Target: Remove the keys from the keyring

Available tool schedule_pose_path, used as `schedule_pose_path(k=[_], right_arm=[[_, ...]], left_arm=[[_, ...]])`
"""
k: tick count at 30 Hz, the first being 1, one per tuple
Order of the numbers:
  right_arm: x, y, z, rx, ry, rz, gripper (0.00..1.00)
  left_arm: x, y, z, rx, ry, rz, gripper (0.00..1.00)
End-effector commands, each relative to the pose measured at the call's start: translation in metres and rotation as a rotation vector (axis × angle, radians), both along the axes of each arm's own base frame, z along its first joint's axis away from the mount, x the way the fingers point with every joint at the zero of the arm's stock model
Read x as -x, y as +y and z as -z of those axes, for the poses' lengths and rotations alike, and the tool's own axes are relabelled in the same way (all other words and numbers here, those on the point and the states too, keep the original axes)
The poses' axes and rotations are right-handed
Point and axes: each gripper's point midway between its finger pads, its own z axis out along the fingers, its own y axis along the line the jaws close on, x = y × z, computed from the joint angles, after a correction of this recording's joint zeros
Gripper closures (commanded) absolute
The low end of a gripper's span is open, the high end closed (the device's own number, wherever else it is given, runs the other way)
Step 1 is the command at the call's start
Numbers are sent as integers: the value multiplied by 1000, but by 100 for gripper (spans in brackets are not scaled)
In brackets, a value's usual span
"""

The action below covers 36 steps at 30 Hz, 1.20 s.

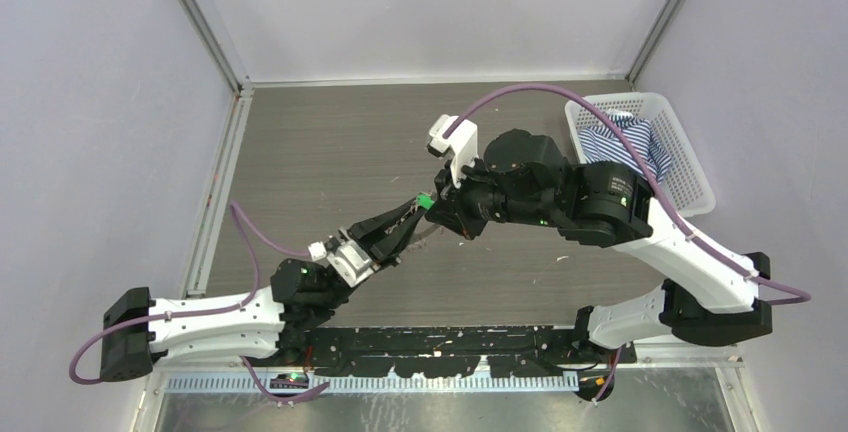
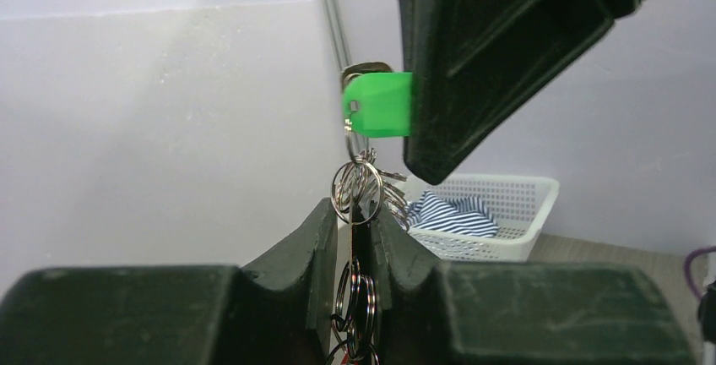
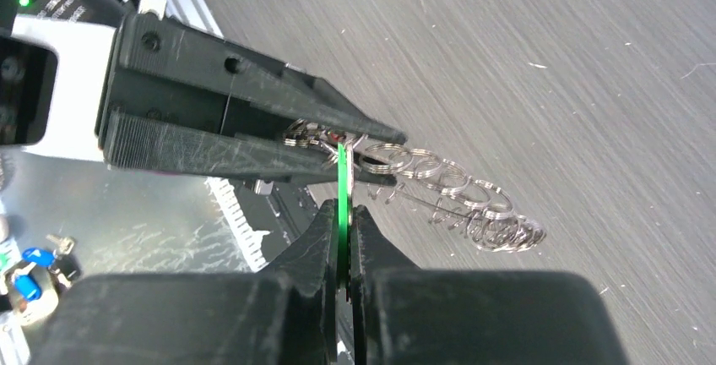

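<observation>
From above, your left gripper (image 1: 408,214) and right gripper (image 1: 436,206) meet tip to tip over the table (image 1: 330,152). The green key (image 1: 424,201) is a small speck between them. You cannot read either grip here, and what hangs below is too small to tell. The basket (image 1: 690,167) with a striped cloth (image 1: 625,142) sits at the far right, partly behind the right arm.

In your left wrist view, the left jaws are nearly closed and pinch the keyring (image 2: 350,186), a bunch of thin wire loops. More loops run down between the fingers and are cut off at the bottom edge. Small silvery pieces beside the loops may be keys, but you cannot be sure. The right gripper's dark finger fills the top right and hides half of the green key's head. The basket shows behind.

In your right wrist view, the right jaws are clamped on the green key, seen edge-on as a thin line. The left gripper crosses above, gripping the loops. A chain of loops trails off to the right, in the air over the table. Blue keys (image 3: 29,265) lie at the lower left, blurred.
</observation>
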Motion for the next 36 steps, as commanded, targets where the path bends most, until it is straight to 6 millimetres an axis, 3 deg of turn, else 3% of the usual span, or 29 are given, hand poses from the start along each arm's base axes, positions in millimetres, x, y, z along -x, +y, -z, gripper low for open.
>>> schedule_pose_path(k=[1,6,15,26,36], right_arm=[[-16,-1,-49,-114,-96,76,99],[-18,1,-55,-100,-131,62,99],[-1,15,-71,-132,-143,-66,99],[30,24,-73,-140,-133,-178,99],[-12,11,-60,-71,-184,85,99]], left_arm=[[5,-3,-3,-102,-140,-41,100],[6,-11,2,-242,-231,-73,100],[0,-21,13,-336,-265,-109,100],[-12,-16,11,-300,-234,-176,100],[-9,-17,6,-346,-341,-235,100]])
